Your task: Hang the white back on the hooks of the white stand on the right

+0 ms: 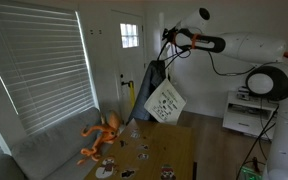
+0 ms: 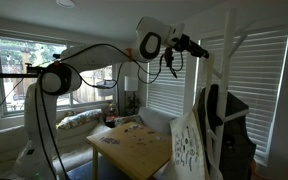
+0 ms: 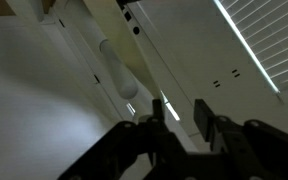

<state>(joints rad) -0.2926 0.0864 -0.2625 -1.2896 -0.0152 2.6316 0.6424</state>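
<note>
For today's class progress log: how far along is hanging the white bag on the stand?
Nearly done: the white bag hangs at the white stand. In hand: the hand hovers at the stand's top; whether it grips anything is unclear. Left: let go and withdraw.

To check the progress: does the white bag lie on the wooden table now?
No, the white bag hangs in the air at the white stand, off to the side of the wooden table.

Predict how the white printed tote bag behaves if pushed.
Probably floppy: the white printed cloth tote bag hangs tilted and slack. Likely light and apt to swing, dangling at the white stand.
</note>
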